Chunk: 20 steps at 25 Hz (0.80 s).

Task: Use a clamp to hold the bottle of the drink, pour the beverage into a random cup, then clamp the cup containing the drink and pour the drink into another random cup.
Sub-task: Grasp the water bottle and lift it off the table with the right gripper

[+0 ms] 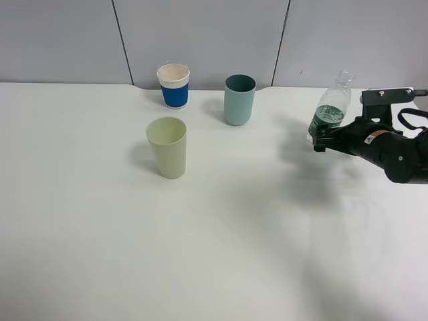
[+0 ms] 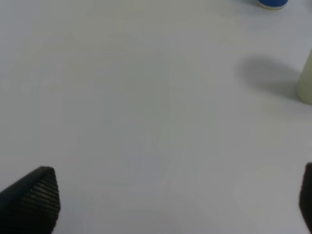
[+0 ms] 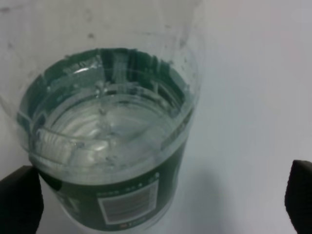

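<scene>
right wrist view shows clear liquid (image 3: 97, 124) inside the bottle (image 3: 122, 192).

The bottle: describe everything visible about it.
The bottle is small, clear plastic, uncapped, with a dark green label round its middle and clear liquid inside. At the table's far right, it stands upright in the high view. The right gripper, jaws open, flanks it: one finger close against it, the other apart.

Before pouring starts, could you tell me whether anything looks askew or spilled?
The small clear green-labelled plastic bottle stands upright between the open jaws of the right gripper. No spill shows on the white table.
</scene>
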Motion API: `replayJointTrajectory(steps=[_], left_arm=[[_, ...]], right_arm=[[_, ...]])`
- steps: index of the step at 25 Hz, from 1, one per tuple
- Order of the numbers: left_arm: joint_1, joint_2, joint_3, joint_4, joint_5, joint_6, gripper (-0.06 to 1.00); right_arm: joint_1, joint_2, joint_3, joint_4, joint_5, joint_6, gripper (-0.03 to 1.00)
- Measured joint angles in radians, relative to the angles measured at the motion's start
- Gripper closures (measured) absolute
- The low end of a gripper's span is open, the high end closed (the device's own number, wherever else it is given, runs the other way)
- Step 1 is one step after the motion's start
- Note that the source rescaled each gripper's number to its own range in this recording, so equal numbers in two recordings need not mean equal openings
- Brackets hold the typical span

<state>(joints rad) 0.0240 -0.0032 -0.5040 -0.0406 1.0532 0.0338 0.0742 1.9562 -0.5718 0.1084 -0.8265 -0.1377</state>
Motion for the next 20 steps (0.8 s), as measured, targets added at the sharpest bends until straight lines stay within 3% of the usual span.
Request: replayJointTrajectory(steps=[9, 20], left_arm=[[0.000, 0.000, 0.000, 0.000, 0.000, 0.000, -0.06], [0.000, 0.000, 0.000, 0.000, 0.000, 0.000, -0.06]], right_arm=[[0.000, 0.062, -0.101, -0.069, 0.005, 0.000, -0.03], [0.000, 0.062, -0.102, -0.088, -0.084, -0.024, -0.03]])
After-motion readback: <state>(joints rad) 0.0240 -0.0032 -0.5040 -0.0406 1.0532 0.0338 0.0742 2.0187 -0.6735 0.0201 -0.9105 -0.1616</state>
